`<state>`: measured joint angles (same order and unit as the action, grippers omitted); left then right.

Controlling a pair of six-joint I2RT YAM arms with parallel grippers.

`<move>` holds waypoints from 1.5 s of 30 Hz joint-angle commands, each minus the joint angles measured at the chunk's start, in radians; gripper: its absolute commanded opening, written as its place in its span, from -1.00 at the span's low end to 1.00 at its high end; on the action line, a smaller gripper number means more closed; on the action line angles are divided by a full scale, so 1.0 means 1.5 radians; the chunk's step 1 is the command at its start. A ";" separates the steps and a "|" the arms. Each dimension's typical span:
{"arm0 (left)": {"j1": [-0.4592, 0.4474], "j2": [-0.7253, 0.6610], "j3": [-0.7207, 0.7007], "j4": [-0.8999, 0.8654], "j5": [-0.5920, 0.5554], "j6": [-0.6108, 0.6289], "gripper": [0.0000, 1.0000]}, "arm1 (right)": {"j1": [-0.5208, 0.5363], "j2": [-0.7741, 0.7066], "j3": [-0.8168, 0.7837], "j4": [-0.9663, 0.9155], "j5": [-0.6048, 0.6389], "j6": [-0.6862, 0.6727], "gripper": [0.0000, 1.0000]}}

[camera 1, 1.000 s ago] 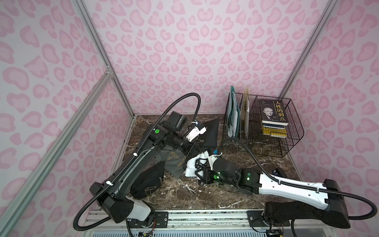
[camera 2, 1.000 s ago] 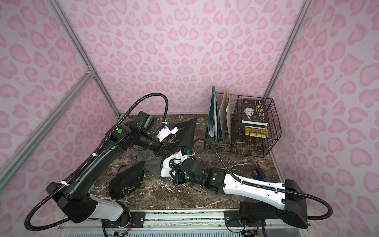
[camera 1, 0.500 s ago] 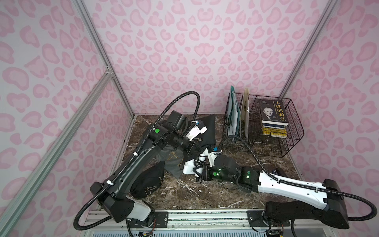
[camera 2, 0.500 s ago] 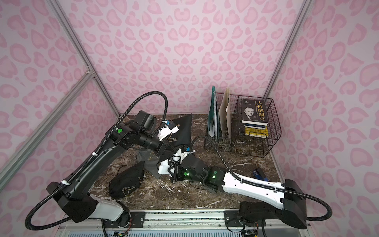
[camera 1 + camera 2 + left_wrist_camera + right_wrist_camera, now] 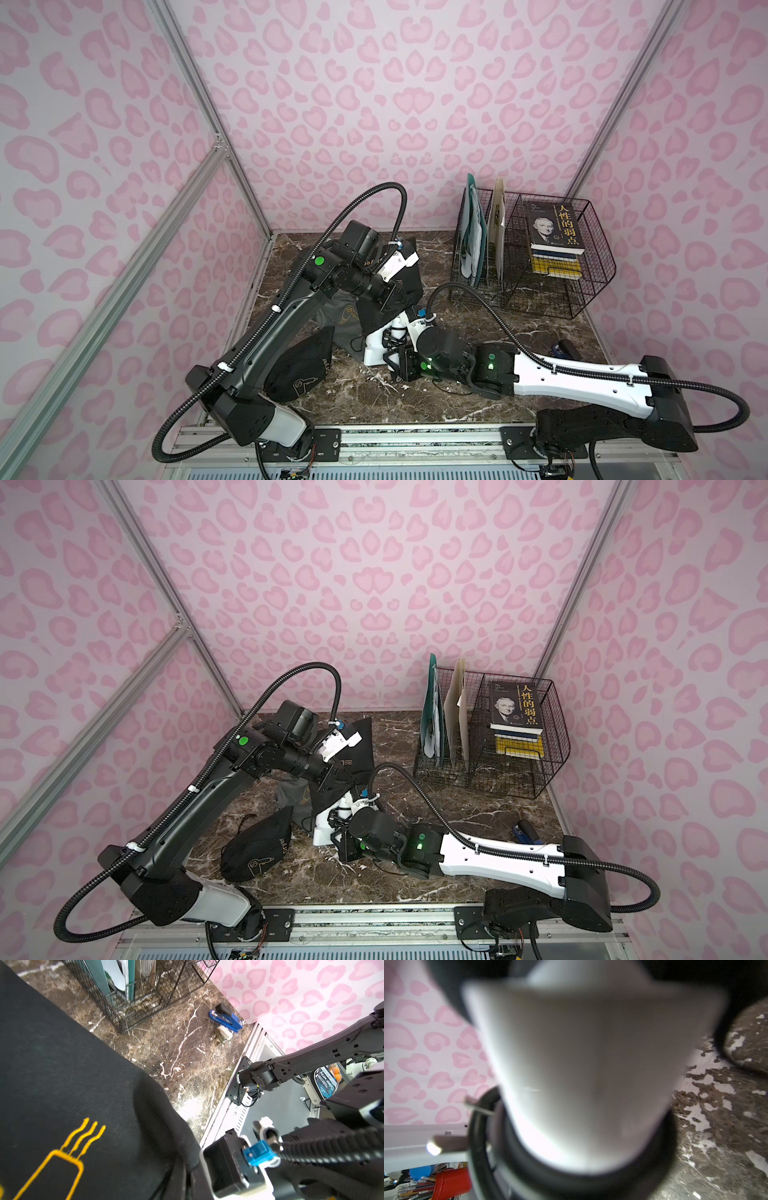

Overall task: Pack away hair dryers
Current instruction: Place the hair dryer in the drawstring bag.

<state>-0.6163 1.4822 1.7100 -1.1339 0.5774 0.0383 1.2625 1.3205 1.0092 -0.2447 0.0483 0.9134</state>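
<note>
Read the gold word "Dryer" on the stuffed black pouch [image 5: 299, 370], next to a gold dryer outline. Made out only "yer" in gold on the raised black pouch [image 5: 409, 282]. In the left wrist view, found a gold dryer outline with three wavy lines on that same cloth [image 5: 72, 1064]. Read "人性的弱点" on the top book [image 5: 552, 226], to the right of a man's portrait, in the wire rack [image 5: 594, 257]. Could not read the spines stacked beneath.

Counted one dryer in sight, the white hair dryer [image 5: 374, 347], at the middle of the brown marble table [image 5: 532, 332], with its upper end right under the hanging edge of the raised black pouch. Could not tell if partly inside.

Counted three pouches: the raised black pouch, the stuffed black pouch near the left arm's base, and a flat grey pouch [image 5: 345, 322] between them. Counted two upright folders in the rack, a teal folder [image 5: 473, 232] and a beige folder [image 5: 496, 224], and one blue stapler [image 5: 226, 1019] on the table near the right wall.

Found the left gripper [image 5: 388, 297] clamped tight on the raised black pouch, holding it off the table. Found the right gripper [image 5: 392, 357] closed around the white hair dryer, seen as a white blur [image 5: 581, 1064] across the right wrist view.
</note>
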 commanded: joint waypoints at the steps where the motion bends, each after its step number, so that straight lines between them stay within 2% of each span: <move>1: 0.000 -0.008 -0.016 0.025 0.025 -0.008 -0.97 | -0.001 0.008 -0.004 -0.002 0.029 -0.005 -1.00; 12: 0.000 -0.052 -0.088 0.058 0.065 -0.020 -0.97 | -0.033 -0.071 -0.092 0.115 0.003 0.028 -1.00; 17: 0.000 -0.052 -0.113 0.075 0.080 -0.029 -0.97 | -0.036 -0.069 -0.087 0.122 -0.018 0.023 -1.00; 24: 0.000 -0.047 -0.126 0.086 0.074 -0.037 -0.97 | -0.044 -0.064 -0.096 0.141 -0.023 0.041 -1.00; 38: 0.000 -0.071 -0.165 0.096 0.033 -0.036 -0.97 | -0.082 -0.182 -0.206 0.248 0.001 0.106 -1.00; 45: 0.000 -0.080 -0.198 0.108 0.034 -0.045 -0.97 | -0.087 -0.208 -0.217 0.263 0.032 0.126 -1.00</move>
<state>-0.6163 1.3689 1.4269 -0.9760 0.6369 -0.0185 1.1320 1.0153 0.6884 0.0360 0.0402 1.0912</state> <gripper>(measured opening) 0.072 0.326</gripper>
